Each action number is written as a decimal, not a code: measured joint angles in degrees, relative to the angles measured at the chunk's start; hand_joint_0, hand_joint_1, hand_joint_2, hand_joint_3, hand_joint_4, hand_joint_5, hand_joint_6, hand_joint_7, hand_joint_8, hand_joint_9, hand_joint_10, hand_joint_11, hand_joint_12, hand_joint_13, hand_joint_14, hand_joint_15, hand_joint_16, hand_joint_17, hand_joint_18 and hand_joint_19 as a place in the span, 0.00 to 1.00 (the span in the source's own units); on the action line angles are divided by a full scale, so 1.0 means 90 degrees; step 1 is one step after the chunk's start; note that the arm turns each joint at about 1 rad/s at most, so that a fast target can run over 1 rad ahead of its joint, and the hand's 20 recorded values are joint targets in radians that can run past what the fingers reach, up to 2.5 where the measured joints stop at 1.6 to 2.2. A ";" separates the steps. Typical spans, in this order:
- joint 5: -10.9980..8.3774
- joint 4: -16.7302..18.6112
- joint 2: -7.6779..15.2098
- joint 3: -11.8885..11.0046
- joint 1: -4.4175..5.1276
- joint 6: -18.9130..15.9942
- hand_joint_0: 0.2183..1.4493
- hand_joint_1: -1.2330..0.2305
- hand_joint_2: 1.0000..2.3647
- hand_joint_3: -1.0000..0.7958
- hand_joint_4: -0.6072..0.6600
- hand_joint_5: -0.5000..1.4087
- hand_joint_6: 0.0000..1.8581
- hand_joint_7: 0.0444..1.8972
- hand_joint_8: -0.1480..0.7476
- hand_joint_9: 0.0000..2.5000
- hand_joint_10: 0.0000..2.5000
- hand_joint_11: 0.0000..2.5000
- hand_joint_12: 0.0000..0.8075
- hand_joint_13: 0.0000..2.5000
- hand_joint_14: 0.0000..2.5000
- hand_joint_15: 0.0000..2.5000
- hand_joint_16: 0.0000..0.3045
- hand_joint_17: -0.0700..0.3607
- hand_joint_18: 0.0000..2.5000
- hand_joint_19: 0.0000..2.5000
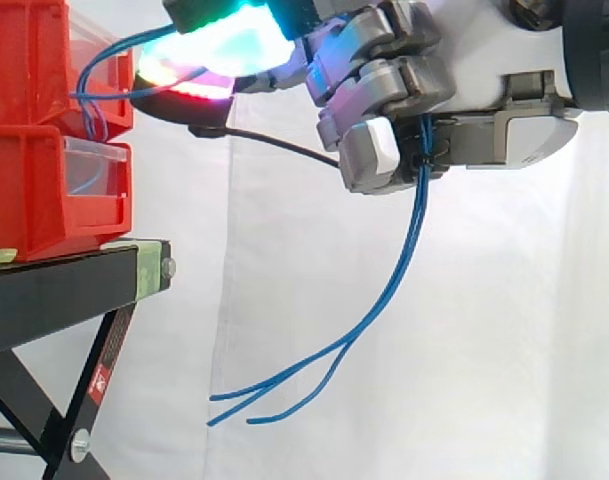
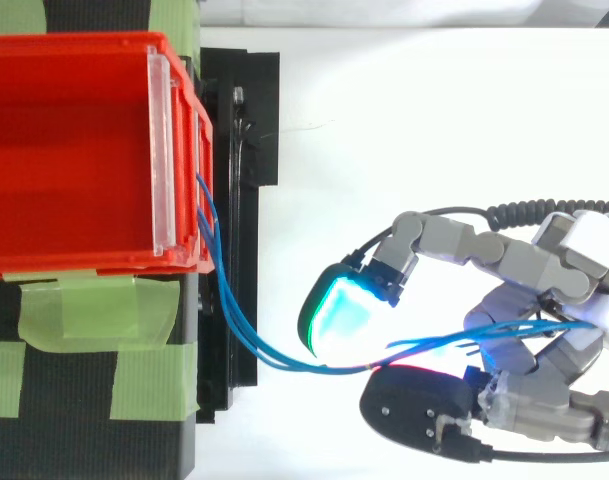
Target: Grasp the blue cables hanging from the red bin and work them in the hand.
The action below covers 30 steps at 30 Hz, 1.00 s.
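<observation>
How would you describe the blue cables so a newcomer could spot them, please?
Start at the red bins on the black stand. From the upper bin, the blue cables run into the curled hand and dangle below it. Nothing else is thin and blue.

a black metal stand (image 1: 54, 290) with crossed legs stands before a plain white curtain (image 1: 484, 350), strips of pale green tape (image 2: 94, 312) lie across its top, and a small silver bolt (image 1: 168, 267) sits at its end corner.
</observation>
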<state>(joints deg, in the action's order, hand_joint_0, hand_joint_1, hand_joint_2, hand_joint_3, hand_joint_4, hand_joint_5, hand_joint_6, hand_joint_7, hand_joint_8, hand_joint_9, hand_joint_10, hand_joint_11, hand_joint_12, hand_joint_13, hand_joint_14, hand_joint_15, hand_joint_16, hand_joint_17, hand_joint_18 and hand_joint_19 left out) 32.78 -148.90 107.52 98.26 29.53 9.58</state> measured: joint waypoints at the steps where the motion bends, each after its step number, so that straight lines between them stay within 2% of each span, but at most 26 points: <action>1: 0.0000 0.0000 0.0000 0.0000 0.0000 0.0000 0.48 0.36 0.01 0.33 0.70 0.40 0.07 0.73 0.81 0.68 1.00 1.00 0.87 0.84 1.00 0.86 0.69 0.53 1.00 0.31; 8: 0.0000 0.0001 0.0000 0.0000 0.0000 0.0000 0.47 0.37 0.01 0.27 0.68 0.41 0.05 0.75 0.81 0.68 1.00 1.00 0.87 0.84 1.00 0.86 0.69 0.53 1.00 0.31; 16: 0.0000 0.0001 0.0003 0.0000 0.0000 0.0000 0.49 0.39 0.01 0.21 0.70 0.42 0.09 0.74 0.81 0.68 1.00 1.00 0.87 0.84 1.00 0.86 0.69 0.53 1.00 0.31; 19: 0.0000 0.0000 0.0002 0.0000 0.0000 0.0000 0.51 0.41 0.01 0.20 0.70 0.43 0.10 0.74 0.81 0.68 1.00 1.00 0.87 0.84 1.00 0.86 0.69 0.53 1.00 0.31; 30: -0.0009 0.0001 0.0002 0.0000 0.0000 0.0000 0.54 0.42 0.01 0.20 0.71 0.49 0.05 0.77 0.81 0.68 1.00 1.00 0.87 0.84 1.00 0.86 0.69 0.53 1.00 0.31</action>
<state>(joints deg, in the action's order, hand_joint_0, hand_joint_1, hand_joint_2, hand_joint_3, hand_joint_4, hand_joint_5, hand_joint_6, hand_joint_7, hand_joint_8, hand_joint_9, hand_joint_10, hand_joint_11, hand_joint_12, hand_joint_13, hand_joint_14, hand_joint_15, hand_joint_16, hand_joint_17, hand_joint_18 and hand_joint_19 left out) 32.70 -148.89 107.53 98.26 29.53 9.58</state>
